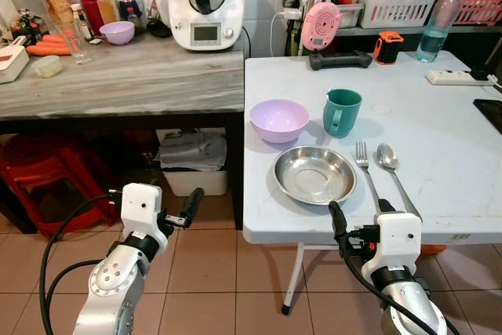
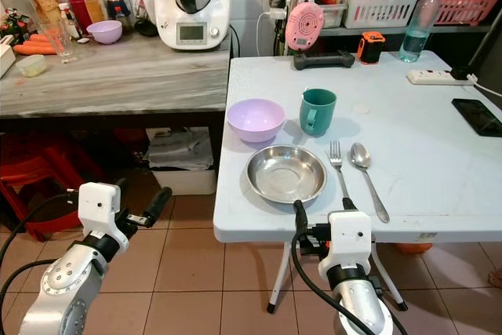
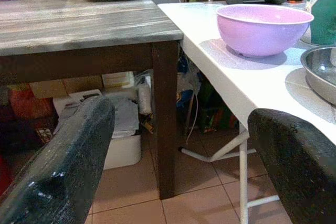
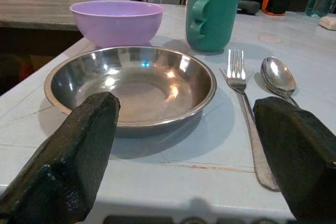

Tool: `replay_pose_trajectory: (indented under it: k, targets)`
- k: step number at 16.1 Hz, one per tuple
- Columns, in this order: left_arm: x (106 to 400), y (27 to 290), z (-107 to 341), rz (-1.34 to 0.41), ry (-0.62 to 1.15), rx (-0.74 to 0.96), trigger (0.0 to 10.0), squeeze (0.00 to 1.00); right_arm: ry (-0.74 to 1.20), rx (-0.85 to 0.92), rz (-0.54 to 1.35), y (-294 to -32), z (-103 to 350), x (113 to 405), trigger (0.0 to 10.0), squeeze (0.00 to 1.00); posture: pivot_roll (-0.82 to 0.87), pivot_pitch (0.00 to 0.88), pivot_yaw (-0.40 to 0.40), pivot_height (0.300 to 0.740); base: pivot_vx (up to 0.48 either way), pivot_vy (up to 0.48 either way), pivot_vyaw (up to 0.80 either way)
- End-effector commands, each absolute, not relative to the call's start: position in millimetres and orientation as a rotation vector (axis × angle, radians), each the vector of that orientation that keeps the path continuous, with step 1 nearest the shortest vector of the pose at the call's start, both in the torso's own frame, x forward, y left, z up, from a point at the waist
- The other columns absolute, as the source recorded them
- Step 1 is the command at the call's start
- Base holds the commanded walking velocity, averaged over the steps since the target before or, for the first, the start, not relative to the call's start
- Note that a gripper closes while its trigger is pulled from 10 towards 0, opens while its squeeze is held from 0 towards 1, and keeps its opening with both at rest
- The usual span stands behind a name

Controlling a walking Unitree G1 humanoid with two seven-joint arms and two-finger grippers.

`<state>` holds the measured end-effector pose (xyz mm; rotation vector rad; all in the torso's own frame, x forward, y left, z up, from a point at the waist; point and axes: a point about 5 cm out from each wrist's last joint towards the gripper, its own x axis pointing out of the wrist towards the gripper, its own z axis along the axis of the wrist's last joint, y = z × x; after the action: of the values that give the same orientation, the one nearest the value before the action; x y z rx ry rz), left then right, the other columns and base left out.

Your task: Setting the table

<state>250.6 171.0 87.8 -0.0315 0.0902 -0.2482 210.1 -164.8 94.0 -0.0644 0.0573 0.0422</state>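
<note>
The metal plate is sitting on the white counter, the fork just beside it. Both claws, left and right, are hanging open near its edge.

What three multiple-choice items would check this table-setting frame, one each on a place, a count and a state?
1. Where does the fork lie?
A. inside the metal plate
B. between the metal plate and the spoon
C. on the wooden counter

2. How many lilac bowls are in sight?
A. one
B. two
C. three

3. How do the right gripper fingers stand?
A. shut on the fork
B. shut on the plate's rim
C. open and empty

Answers:
1 B: the fork sits just right of the plate, with the spoon on its far side.
2 B: one lilac bowl stands on the white table beside the green mug, and another on the counter.
3 C: the right wrist view shows both fingers spread wide with nothing between them, at the table's near edge.
</note>
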Motion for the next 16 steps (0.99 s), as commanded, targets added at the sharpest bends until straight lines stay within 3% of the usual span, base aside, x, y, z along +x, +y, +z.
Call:
replay_pose_trajectory:
  k: [1,8,16]
  targets:
    - [251.3,171.0,92.2,-0.244,0.07,-0.012,10.0,0.0,0.021,-0.07,0.054,-163.0,102.8,211.0,10.0,0.0,0.01,0.0,0.042,0.74,0.0,-0.48,0.0]
    - [253.2,170.9,91.3,-0.24,0.072,-0.016,10.0,0.0,0.017,-0.074,0.052,-162.8,103.3,212.3,10.0,0.0,0.0,0.0,0.042,0.74,0.0,-0.48,0.0]
    - [258.7,175.7,91.9,-0.201,0.068,-0.034,10.0,0.0,0.006,-0.077,0.041,-164.2,105.5,215.0,10.0,0.0,0.0,0.0,0.051,0.74,0.0,0.0,0.0]
